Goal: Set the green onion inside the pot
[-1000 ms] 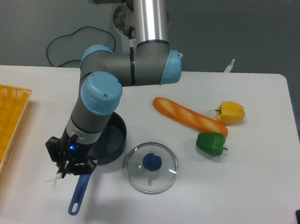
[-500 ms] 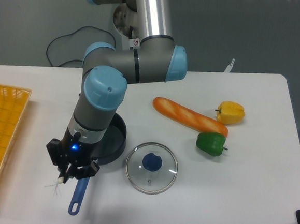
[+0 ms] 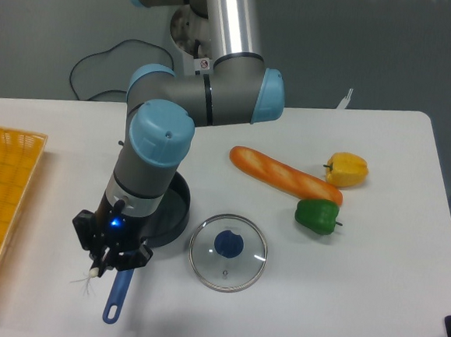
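My gripper [image 3: 108,254] points down at the table's front left, just left of the pot's blue handle [image 3: 117,294]. It is shut on the green onion, of which only the pale bulb end with wispy roots [image 3: 87,278] shows, sticking out below the fingers. The green leaves are hidden behind the gripper and wrist. The dark pot [image 3: 174,210] stands right behind the gripper, its left half covered by my arm.
A glass lid with a blue knob [image 3: 227,252] lies right of the pot. A baguette [image 3: 284,174], a green bell pepper [image 3: 317,215] and a yellow pepper [image 3: 346,169] lie further right. A yellow basket [image 3: 0,198] sits at the left edge.
The gripper has shifted slightly right and toward the front edge, and the onion's root end has moved with it. Nothing else has moved.
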### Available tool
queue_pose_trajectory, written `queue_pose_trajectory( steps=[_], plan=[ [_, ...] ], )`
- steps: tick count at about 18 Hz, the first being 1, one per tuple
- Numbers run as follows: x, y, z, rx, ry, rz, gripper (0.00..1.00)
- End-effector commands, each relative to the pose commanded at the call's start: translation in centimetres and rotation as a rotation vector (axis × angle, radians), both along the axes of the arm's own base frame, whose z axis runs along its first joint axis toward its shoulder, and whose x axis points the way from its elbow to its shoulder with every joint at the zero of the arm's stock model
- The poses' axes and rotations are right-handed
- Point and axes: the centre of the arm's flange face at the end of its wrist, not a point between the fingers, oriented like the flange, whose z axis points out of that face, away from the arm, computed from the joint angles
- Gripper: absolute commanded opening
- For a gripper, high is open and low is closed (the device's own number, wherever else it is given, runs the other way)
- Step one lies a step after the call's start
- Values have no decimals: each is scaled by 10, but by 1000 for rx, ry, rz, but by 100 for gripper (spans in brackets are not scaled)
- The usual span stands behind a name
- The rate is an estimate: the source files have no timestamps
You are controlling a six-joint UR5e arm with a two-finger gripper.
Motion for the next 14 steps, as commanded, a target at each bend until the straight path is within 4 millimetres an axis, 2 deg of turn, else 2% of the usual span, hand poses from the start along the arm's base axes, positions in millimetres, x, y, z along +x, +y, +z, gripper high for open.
queue_pose_trajectory(
  steps=[9,14],
  plan=[
    [6,-3,-15,-24,-17,-7,4],
    [7,-2,-16,-25,-18,-9,4]
  ],
)
